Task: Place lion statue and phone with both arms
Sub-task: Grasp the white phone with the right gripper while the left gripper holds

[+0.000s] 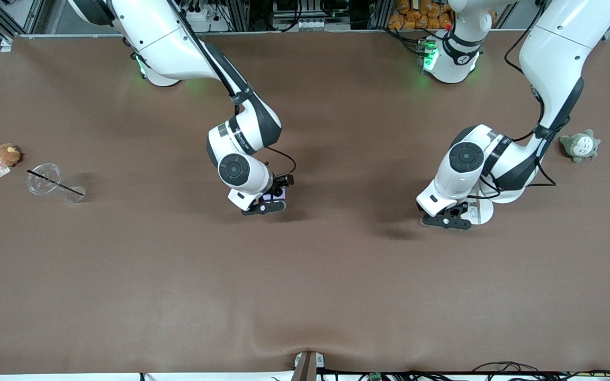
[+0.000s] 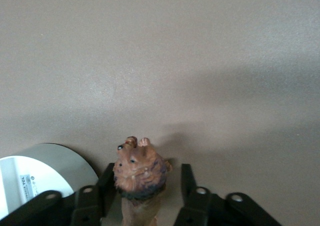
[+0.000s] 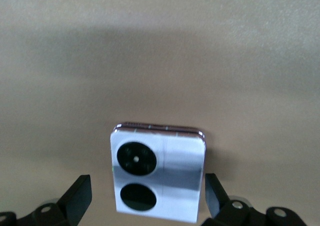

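Observation:
The lion statue (image 2: 140, 176), a small orange-brown figurine with a dark mane, stands on the brown table between the spread fingers of my left gripper (image 2: 147, 186), with a gap on at least one side. In the front view the left gripper (image 1: 447, 221) is low over the table and hides the lion. The pale-lilac phone (image 3: 158, 178) with two black circles lies flat between the fingers of my right gripper (image 3: 146, 195), with a gap on each side. In the front view the right gripper (image 1: 265, 206) is down at the phone (image 1: 274, 195) near the table's middle.
A white disc (image 1: 482, 211) lies beside the left gripper and shows in the left wrist view (image 2: 40, 176). A grey-green plush (image 1: 580, 145) sits at the left arm's end. A round brown plush (image 1: 7, 154) and a tipped clear cup (image 1: 53, 182) lie at the right arm's end.

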You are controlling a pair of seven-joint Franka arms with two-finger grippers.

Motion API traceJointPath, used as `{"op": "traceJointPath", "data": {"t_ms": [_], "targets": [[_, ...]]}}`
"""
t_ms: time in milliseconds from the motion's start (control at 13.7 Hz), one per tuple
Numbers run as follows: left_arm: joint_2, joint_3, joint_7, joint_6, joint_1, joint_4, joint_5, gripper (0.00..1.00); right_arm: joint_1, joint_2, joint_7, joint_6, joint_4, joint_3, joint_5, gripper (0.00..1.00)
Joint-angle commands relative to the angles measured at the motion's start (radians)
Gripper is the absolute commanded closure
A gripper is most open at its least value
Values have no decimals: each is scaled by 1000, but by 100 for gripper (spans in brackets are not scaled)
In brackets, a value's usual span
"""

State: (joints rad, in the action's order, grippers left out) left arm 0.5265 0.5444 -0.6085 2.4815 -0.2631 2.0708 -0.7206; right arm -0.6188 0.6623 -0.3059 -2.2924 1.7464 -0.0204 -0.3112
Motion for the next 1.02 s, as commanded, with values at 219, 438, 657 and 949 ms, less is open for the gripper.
{"op": "traceJointPath", "data": {"t_ms": [219, 438, 657, 949], "targets": [[-51, 32, -13, 1, -18, -3, 15, 0, -33, -6, -38, -70, 56, 13, 6, 0], [-74, 70, -13, -57, -18, -37, 61, 0, -45, -4, -75, -70, 56, 13, 10, 0], [-94, 124, -11, -197, -21, -118, 99, 0, -53, -1, -123, -70, 54, 13, 59, 0], [-117, 173, -2, -381, -19, -271, 170, 0, -53, 3, -162, -64, 54, 13, 138, 59]]}}
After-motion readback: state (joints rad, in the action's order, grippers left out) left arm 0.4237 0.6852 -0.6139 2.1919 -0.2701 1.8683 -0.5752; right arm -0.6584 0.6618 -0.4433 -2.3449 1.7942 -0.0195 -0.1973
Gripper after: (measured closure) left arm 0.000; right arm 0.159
